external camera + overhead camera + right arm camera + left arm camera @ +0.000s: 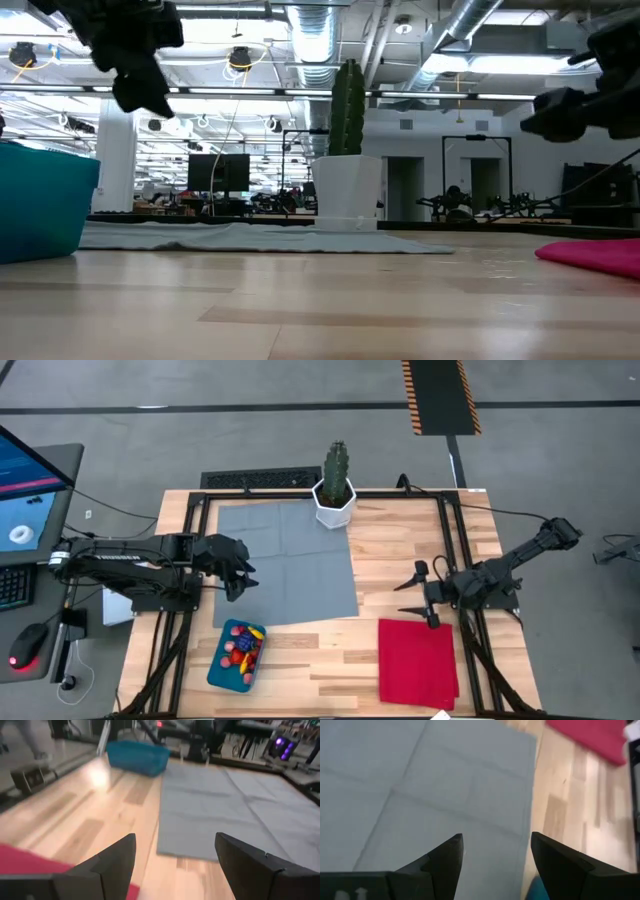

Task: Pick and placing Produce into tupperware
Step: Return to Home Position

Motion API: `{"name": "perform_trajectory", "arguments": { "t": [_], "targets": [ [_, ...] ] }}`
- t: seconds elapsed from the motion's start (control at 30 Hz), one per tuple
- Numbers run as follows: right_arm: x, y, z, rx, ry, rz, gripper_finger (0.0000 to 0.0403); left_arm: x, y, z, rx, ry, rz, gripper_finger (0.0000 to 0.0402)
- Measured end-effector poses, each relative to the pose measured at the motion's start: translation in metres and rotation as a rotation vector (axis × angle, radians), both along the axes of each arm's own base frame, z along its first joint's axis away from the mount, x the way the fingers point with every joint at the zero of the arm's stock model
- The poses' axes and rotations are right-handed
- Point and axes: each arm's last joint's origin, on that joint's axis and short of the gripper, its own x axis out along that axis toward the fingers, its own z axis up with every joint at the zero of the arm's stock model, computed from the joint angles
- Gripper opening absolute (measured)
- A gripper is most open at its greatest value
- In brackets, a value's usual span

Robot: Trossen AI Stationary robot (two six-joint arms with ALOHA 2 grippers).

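The teal tupperware (pixel 236 655) sits on the wooden table near its near-left corner, holding several tiny red, yellow and pink produce pieces (pixel 243 647). It shows as a teal wall in the low view (pixel 40 212) and far off in the right wrist view (pixel 137 757). My left gripper (pixel 240 570) hangs open above the grey mat's left part, just beyond the tupperware; its fingers frame the mat (pixel 495 855). My right gripper (pixel 425 592) is open over bare wood beside the red cloth's far edge (pixel 175 865).
A grey mat (pixel 285 565) covers the table's middle. A green cactus in a white pot (pixel 335 485) stands at the mat's far edge. A red cloth (pixel 417 660) lies at the near right. Black frame rails run along the table's sides.
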Motion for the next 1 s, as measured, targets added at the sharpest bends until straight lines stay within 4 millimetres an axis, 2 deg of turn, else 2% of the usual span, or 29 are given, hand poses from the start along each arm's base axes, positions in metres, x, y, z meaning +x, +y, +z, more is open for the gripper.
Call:
{"name": "perform_trajectory", "arguments": {
  "t": [0.3,0.43,0.53,0.63,0.73,0.87,1.0],
  "targets": [
    [-0.002,-0.001,-0.007,-0.037,0.071,0.001,0.0296,0.007,-0.002,0.011,-0.067,-0.138,-0.036,0.0224],
    [-0.002,-0.001,-0.007,-0.037,0.072,0.001,0.0296,0.008,-0.005,0.014,-0.180,-0.158,-0.047,0.0224],
    [-0.002,-0.001,-0.007,-0.037,0.072,0.001,0.0296,0.008,-0.008,0.014,-0.386,-0.125,0.036,0.0224],
    [-0.002,-0.001,-0.007,-0.037,0.073,0.001,0.0296,0.008,-0.010,0.015,-0.454,-0.117,0.061,0.0224],
    [-0.002,-0.001,-0.007,-0.037,0.073,0.000,0.0296,0.007,-0.011,0.012,-0.551,-0.068,0.168,0.0224],
    [-0.002,-0.001,-0.007,-0.037,0.073,0.001,0.0296,0.007,-0.010,0.012,-0.595,-0.065,0.271,0.0224],
    [-0.002,-0.001,-0.007,-0.037,0.073,0.000,0.0296,0.007,-0.010,0.012,-0.593,-0.061,0.289,0.0224]
  ]
}}
